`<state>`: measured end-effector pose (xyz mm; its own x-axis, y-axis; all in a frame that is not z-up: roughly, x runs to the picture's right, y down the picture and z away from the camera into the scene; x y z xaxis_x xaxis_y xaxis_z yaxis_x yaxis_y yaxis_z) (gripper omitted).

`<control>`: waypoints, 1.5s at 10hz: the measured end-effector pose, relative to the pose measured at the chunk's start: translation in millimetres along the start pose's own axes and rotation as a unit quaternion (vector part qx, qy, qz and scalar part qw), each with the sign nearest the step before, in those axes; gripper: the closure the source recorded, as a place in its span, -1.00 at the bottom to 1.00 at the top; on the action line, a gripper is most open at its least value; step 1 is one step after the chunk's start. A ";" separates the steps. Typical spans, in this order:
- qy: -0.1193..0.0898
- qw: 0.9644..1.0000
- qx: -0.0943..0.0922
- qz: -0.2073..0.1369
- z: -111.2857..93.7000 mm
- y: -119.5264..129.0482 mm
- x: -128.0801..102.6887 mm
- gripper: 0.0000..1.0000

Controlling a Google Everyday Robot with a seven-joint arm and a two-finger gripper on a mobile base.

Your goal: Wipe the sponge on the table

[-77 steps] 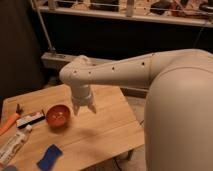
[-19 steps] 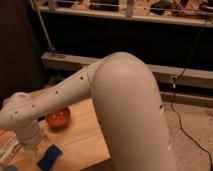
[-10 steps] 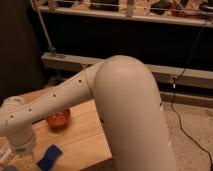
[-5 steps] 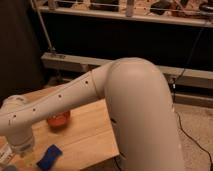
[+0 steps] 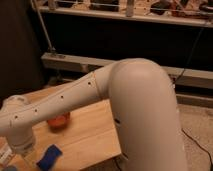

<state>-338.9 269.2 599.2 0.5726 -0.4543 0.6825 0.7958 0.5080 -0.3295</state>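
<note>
The bright-blue sponge (image 5: 49, 156) lies flat on the light wooden table (image 5: 90, 135) near its front edge, at the lower left of the camera view. My white arm sweeps down from the big elbow housing to the lower left. Its wrist ends in the gripper (image 5: 20, 152), well above the table just left of the sponge. The arm hides much of the tabletop's left part.
An orange-red bowl (image 5: 59, 121) sits on the table behind the sponge, partly hidden by my forearm. A piece of a white tube (image 5: 4, 154) shows at the left edge. The table's right edge drops to the floor, and a dark shelf unit stands behind.
Over the last second the elbow housing has swung a little to the right and the forearm has shifted slightly. The wrist stays beside the sponge, which has not moved.
</note>
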 end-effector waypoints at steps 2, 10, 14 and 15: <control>0.050 0.995 -0.020 -0.083 12.8 4.2 4.6 -0.30; 0.081 0.994 -0.002 -0.077 22.7 16.2 29.5 -0.30; 0.064 0.994 -0.007 -0.091 58.9 14.6 35.2 -0.30; 0.060 0.993 -0.013 -0.096 70.2 16.3 37.5 -0.30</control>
<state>-318.4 311.8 665.2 0.4278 -0.6260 0.6520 0.8965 0.3858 -0.2178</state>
